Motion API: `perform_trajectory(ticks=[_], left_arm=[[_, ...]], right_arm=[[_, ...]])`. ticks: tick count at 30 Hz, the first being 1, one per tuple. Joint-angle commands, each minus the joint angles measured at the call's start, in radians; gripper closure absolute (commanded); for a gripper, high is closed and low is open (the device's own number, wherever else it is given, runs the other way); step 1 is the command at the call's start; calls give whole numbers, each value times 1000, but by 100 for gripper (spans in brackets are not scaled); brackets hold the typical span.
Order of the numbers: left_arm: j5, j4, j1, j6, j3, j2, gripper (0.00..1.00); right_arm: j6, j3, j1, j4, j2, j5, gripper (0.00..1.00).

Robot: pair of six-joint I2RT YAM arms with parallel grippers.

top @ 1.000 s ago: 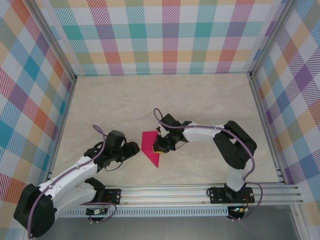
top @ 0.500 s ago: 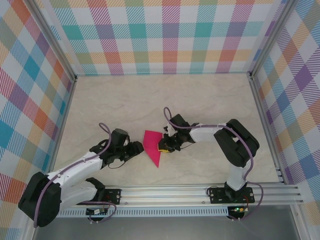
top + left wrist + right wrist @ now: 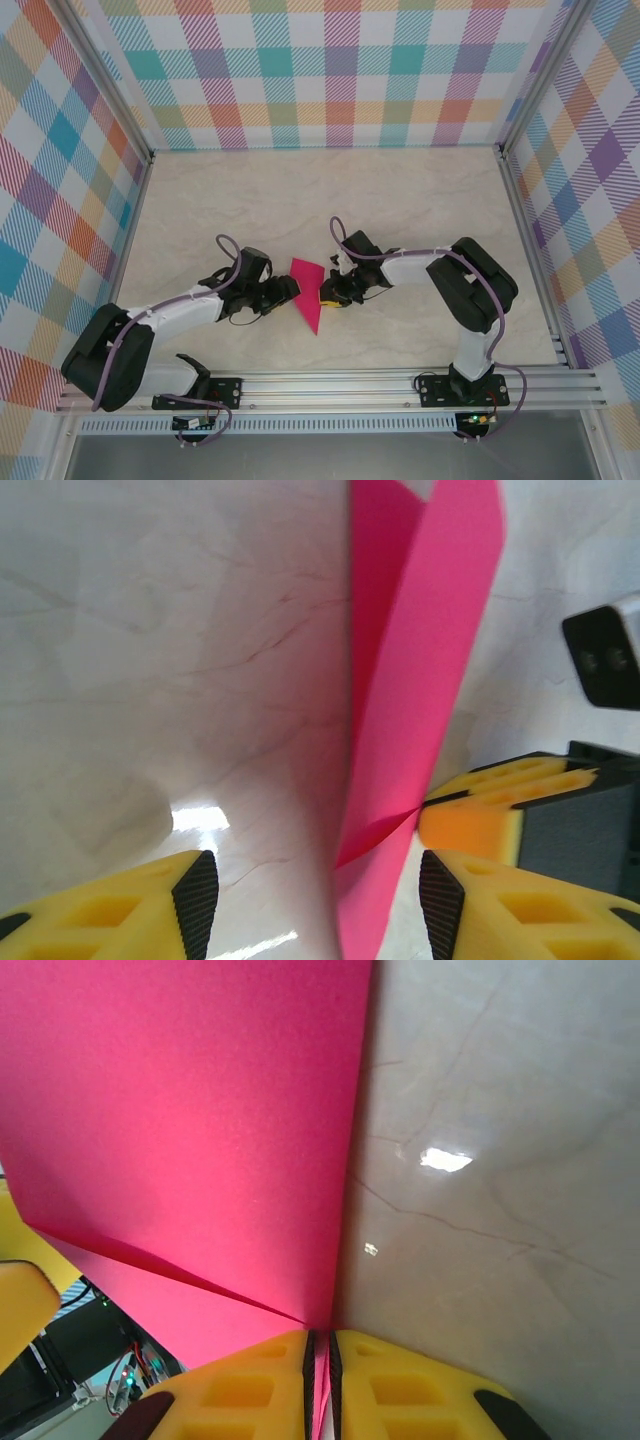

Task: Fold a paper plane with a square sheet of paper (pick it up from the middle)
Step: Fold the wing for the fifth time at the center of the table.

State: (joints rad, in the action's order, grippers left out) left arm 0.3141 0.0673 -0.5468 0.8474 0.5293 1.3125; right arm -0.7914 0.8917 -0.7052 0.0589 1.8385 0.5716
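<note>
At the centre of the table (image 3: 250, 200) | sheet of paper (image 3: 308, 297) lies folded into a creased pink triangle, one edge lifted | right gripper (image 3: 326, 295) nearly closed, pinching its right edge, likely to steady the fold | left gripper (image 3: 288, 290) half open, holding nothing, jaws straddling the left edge, seemingly poised to grasp it.

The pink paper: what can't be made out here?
- Top view: pink paper, layers too small to count; right edge hidden under the right jaws.
- Left wrist: both ends cut off by frame edges.
- Right wrist: pinched edge hidden between the jaws; outline cut off.
</note>
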Motion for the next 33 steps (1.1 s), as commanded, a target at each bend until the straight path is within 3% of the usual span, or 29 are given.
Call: perform_trajectory(ticks=[1, 7, 14, 17, 21, 27, 33], left_arm=[[50, -67, 11, -16, 39, 36, 42], [85, -98, 11, -31, 73, 111, 48], [72, -70, 11, -60, 85, 124, 63], [61, -66, 11, -58, 81, 123, 72], [41, -66, 10, -37, 77, 123, 95], [-3, -74, -6, 10, 61, 99, 97], [-75, -44, -43, 39, 62, 70, 98]], right_arm=[[34, -13, 7, 11, 14, -2, 86], [32, -7, 8, 7, 17, 0, 85], [35, 13, 9, 15, 31, 4, 86], [37, 21, 9, 19, 30, 5, 86], [32, 5, 9, -43, -10, 29, 83], [86, -25, 9, 14, -146, -65, 76], [163, -131, -24, 3, -326, -261, 75]])
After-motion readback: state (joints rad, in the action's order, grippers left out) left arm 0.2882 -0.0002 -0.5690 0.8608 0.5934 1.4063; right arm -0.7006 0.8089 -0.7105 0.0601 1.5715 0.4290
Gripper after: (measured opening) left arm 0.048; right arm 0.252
